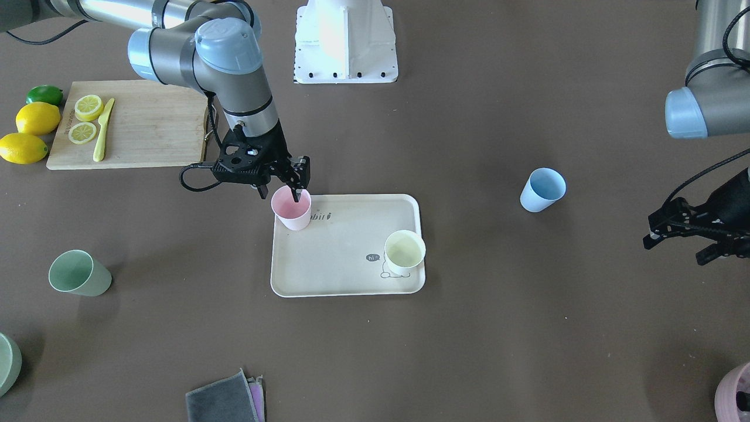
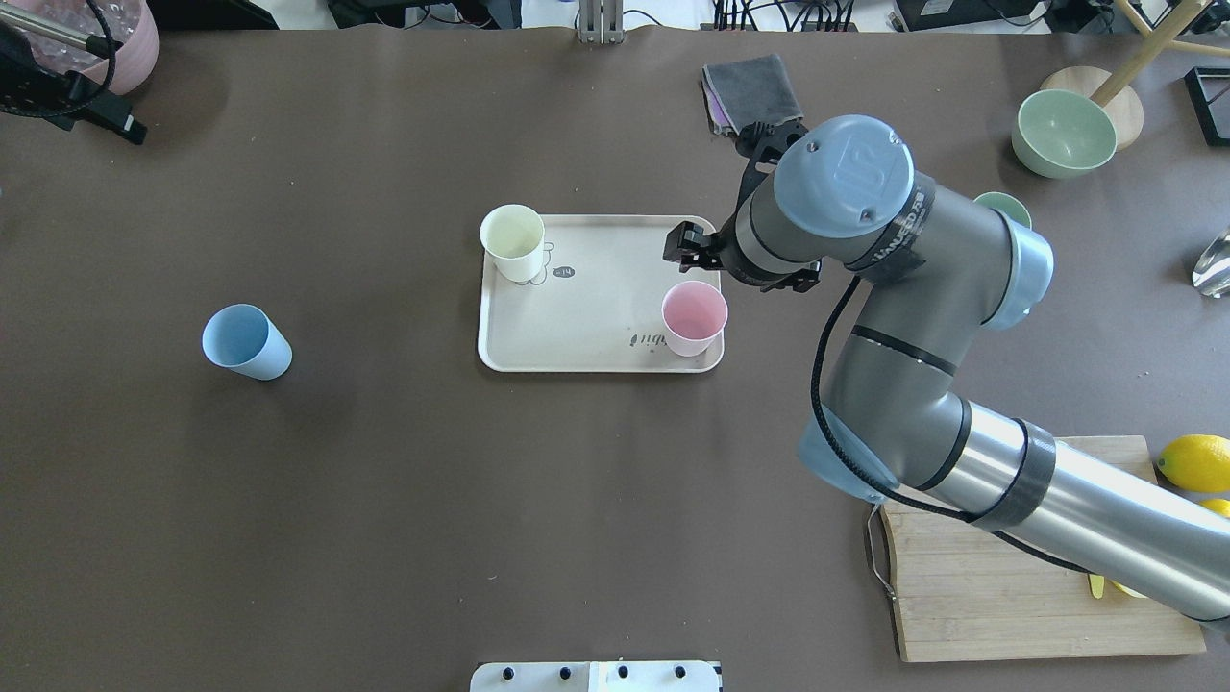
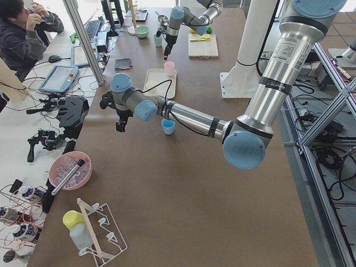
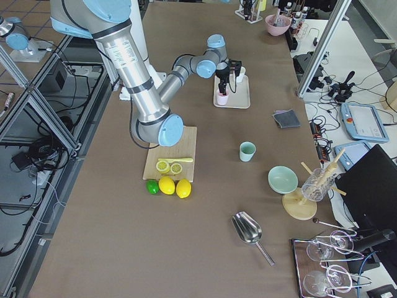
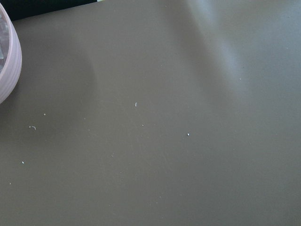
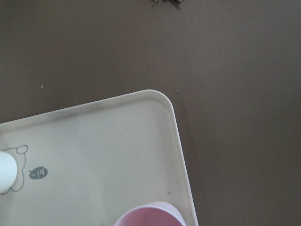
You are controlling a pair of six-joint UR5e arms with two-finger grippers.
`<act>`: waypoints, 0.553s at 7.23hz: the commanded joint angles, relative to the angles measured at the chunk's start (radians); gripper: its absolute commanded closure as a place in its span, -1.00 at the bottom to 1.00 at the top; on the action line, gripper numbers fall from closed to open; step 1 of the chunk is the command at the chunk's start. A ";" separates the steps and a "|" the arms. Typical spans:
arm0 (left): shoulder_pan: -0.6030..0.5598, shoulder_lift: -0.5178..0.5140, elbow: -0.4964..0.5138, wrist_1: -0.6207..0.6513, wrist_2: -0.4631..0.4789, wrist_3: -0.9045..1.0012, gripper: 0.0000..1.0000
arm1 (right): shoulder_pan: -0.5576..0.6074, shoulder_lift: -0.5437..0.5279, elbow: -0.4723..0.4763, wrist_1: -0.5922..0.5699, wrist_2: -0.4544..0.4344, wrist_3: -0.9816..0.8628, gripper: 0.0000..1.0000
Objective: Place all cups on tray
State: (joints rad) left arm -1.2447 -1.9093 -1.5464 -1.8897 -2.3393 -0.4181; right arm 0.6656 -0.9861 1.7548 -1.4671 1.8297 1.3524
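A: Right gripper (image 1: 280, 192), what are the fingers (image 1: 297, 186) doing?
B: Spread. In the front view one tip hangs above the mouth of the pink cup (image 1: 291, 212), the other sits just outside its rim at 9 o'clock. Neither touches the wall. It doesn't look like a pinch.
A: Where's the cup?
B: Upright on the tray (image 1: 343, 264), in the 10 o'clock corner. The yellow cup (image 1: 405, 252) is upright in the 4 o'clock corner. So two are on.
A: The off-tray ones?
B: Blue cup (image 1: 542, 189) is on the table (image 1: 469, 328) at the tray's 3 o'clock, green cup (image 1: 78, 273) at 9 o'clock. Both are well apart from it.
A: Left gripper (image 1: 675, 249)?
B: Out past the blue cup, nothing seen in it. Spread.
A: Step?
B: Likely done letting go of pink. To do it well, hold the jaws wide and keep both tips above the rim, with no dip toward the cup. The cup looks light and sits near the tray's edge, so a nudge could tip it. Then swing toward 9 o'clock for green.
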 commanded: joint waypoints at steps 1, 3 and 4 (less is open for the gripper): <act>0.069 0.150 -0.154 -0.017 0.012 -0.099 -0.96 | 0.124 -0.034 0.006 -0.007 0.110 -0.112 -0.99; 0.138 0.264 -0.214 -0.098 0.012 -0.170 -0.96 | 0.272 -0.098 0.002 -0.009 0.210 -0.331 -0.99; 0.206 0.277 -0.207 -0.194 0.029 -0.295 -0.96 | 0.355 -0.144 -0.001 -0.012 0.259 -0.464 -0.99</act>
State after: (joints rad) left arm -1.1117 -1.6712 -1.7443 -1.9822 -2.3243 -0.5908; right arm 0.9149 -1.0756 1.7563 -1.4755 2.0214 1.0507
